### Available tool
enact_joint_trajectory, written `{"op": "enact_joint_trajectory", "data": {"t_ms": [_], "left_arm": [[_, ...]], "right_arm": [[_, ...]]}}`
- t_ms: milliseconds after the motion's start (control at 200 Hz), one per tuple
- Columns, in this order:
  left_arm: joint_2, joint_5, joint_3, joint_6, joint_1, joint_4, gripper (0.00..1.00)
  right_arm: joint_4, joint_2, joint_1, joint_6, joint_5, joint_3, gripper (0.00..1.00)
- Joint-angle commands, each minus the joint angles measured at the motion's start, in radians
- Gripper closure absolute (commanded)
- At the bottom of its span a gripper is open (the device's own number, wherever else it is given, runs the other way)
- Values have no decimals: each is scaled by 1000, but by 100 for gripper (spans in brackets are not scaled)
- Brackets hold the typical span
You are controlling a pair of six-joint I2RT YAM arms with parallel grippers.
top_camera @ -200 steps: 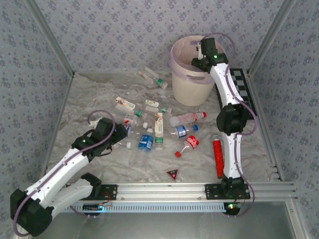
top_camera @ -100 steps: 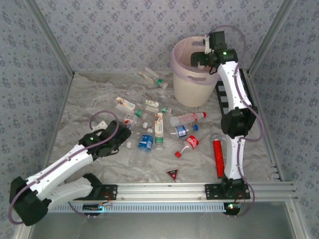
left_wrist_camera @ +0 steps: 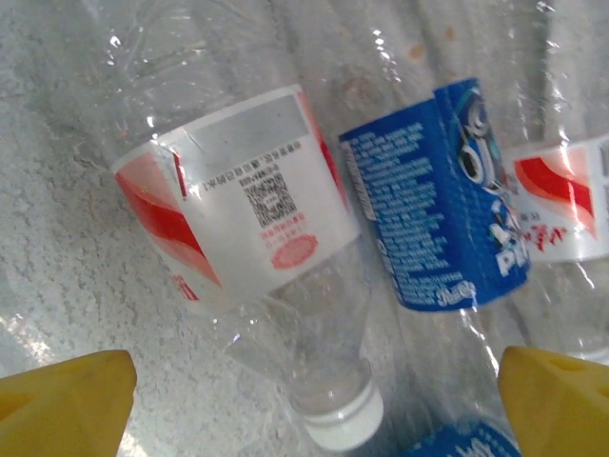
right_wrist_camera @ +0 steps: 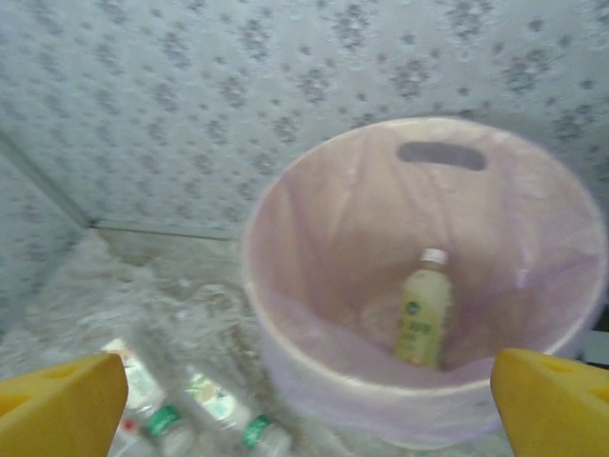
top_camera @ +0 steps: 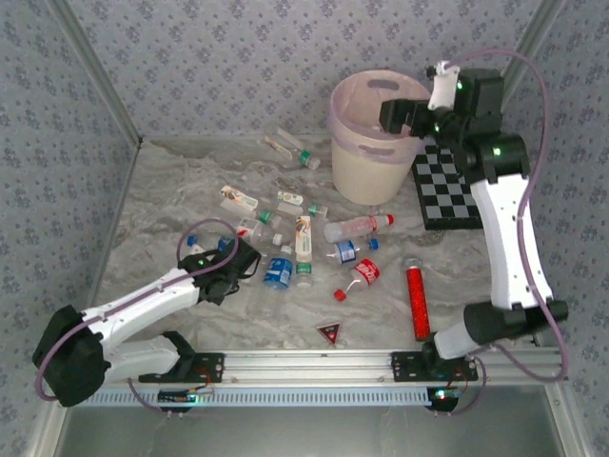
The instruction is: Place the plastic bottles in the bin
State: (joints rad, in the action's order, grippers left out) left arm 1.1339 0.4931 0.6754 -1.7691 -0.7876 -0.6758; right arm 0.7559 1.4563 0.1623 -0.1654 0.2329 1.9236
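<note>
Several plastic bottles lie scattered mid-table. My left gripper is open and low over the left of the cluster. In the left wrist view its jaws straddle the neck and white cap of a clear bottle with a red-and-white label; a blue-labelled bottle lies beside it. The bin stands at the back. My right gripper hovers open and empty by the bin's right rim. Its wrist view looks into the bin, where a yellowish bottle stands against the pink liner.
A checkerboard lies right of the bin. A red glittery tube and a small red triangle lie near the front right. Two green-capped bottles lie left of the bin. Patterned walls enclose the table.
The right gripper drew back up and to the right from over the bin, uncovering the checkerboard. The left gripper moved lower at the bottle cluster.
</note>
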Motion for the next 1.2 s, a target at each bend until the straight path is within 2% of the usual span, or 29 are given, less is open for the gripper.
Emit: {"op": "enact_joint_trajectory", "data": {"t_ms": [0, 190, 285, 440, 545, 700, 820, 905, 1000, 1079, 1124, 1164, 1194], "left_arm": [[30, 61, -50, -107, -6, 75, 6], [72, 74, -82, -92, 36, 143, 12], [92, 51, -104, -73, 62, 194, 20], [128, 39, -127, -49, 83, 235, 28], [127, 38, -139, -42, 87, 233, 36], [74, 44, -136, -7, 85, 188, 45], [-3, 79, -79, 59, 69, 62, 49], [-77, 163, -24, 116, 41, -32, 51], [-156, 230, 28, 220, 16, -65, 55], [-197, 233, 52, 406, 9, 42, 62], [-205, 177, 57, 584, 8, 170, 67], [-197, 90, 62, 768, 8, 297, 69], [-181, 10, 74, 846, 7, 354, 74]], "right_arm": [[-85, -74, 8, -55, 132, -139, 0], [-64, -182, 10, -44, 191, -263, 0], [-85, -237, 11, -21, 230, -327, 0], [-242, -365, 18, -52, 241, -507, 0], [-266, -411, 21, -62, 247, -560, 0], [-232, -419, 25, -59, 247, -567, 0], [-231, -420, 42, -59, 234, -576, 0], [-242, -405, 58, -56, 232, -577, 0], [-247, -372, 86, -56, 240, -559, 0], [-254, -346, 122, -69, 231, -557, 1], [-266, -332, 142, -72, 234, -562, 1], [-289, -318, 156, -93, 239, -569, 1], [-312, -308, 160, -120, 252, -577, 1]]}}
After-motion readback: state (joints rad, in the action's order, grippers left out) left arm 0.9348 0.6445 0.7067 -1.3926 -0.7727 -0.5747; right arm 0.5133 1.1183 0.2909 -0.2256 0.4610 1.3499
